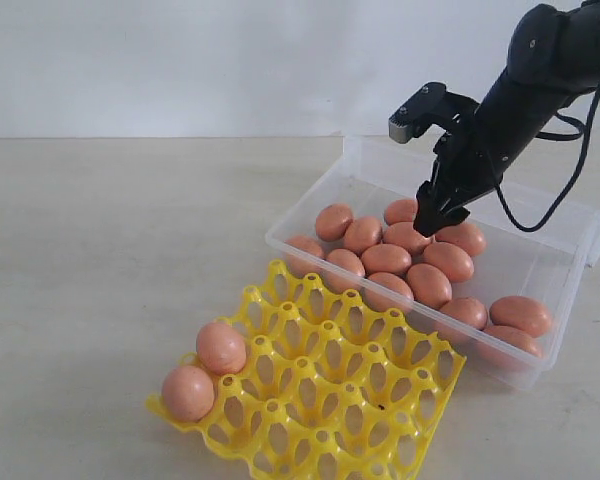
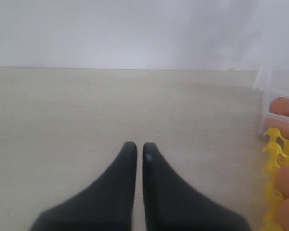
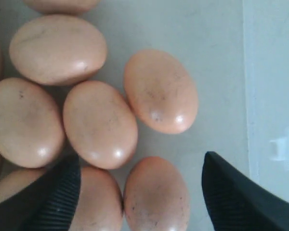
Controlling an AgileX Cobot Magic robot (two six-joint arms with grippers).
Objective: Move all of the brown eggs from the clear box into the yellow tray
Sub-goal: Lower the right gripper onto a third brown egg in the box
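right fingers (image 3: 238, 197) spread above brown eggs (image 3: 159, 91) | clear box (image 1: 525, 262) wall near

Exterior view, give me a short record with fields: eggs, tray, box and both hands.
tray eggs: two, in adjacent cups at one corner of the yellow tray
box eggs: more than ten, loose in the clear box
right hand: open, holding nothing, just above the box eggs
left hand: shut, holding nothing, over the table
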